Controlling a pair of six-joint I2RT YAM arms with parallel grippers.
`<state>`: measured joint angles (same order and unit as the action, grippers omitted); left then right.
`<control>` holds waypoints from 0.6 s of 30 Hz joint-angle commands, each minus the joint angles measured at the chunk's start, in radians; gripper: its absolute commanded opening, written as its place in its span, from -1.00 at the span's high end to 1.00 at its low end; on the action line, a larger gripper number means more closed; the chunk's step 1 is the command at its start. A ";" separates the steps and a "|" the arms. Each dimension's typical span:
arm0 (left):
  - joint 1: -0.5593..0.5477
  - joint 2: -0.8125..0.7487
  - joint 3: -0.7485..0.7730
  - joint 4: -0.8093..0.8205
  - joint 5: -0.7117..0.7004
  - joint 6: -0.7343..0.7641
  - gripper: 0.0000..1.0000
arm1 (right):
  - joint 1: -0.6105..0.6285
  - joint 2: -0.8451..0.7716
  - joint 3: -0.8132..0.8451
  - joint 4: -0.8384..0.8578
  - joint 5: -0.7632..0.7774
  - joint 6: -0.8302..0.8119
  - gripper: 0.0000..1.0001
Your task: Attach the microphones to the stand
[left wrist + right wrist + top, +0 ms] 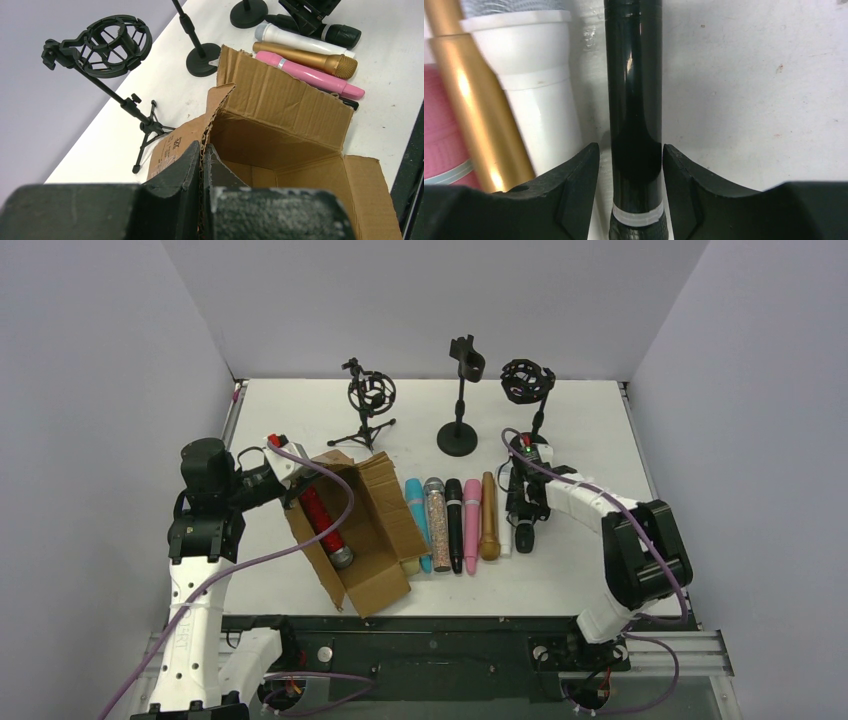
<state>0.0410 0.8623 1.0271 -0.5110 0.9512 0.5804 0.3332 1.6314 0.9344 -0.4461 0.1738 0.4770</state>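
A: So, about the left gripper (pixel 202 165)?
B: Pressed together on a flap of the cardboard box (pixel 385 510).
A: And the right gripper (pixel 631 165)?
B: Spread, straddling the black microphone (pixel 634 100) without pinching it.
A: Where, exactly?
B: Off to the box's right, just beyond the white microphone (pixel 534 100), on the side away from the box.
A: And the red microphone (pixel 322 520)?
B: Lying inside the box.

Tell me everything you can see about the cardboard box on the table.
The cardboard box is brown corrugated board, lying open on the white table left of the microphone row, flaps splayed, printing on one flap. A red microphone with grey mesh head lies inside. The left tool is shut on one cardboard edge.
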 commanded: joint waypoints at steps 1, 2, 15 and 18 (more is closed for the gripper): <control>0.006 -0.010 0.040 0.046 0.034 -0.016 1.00 | 0.000 -0.108 0.011 -0.018 0.013 0.023 0.08; 0.005 -0.010 0.042 0.045 0.034 -0.017 1.00 | 0.000 -0.119 0.010 -0.024 0.029 0.029 0.08; 0.007 -0.015 0.053 0.068 0.057 -0.065 1.00 | 0.520 -0.380 0.166 0.035 0.170 0.009 0.13; 0.007 -0.017 0.047 0.065 0.055 -0.074 1.00 | 0.728 -0.325 0.204 0.185 0.167 -0.071 0.14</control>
<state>0.0422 0.8619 1.0332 -0.5098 0.9672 0.5415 0.8551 1.2835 1.0744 -0.4530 0.3027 0.4946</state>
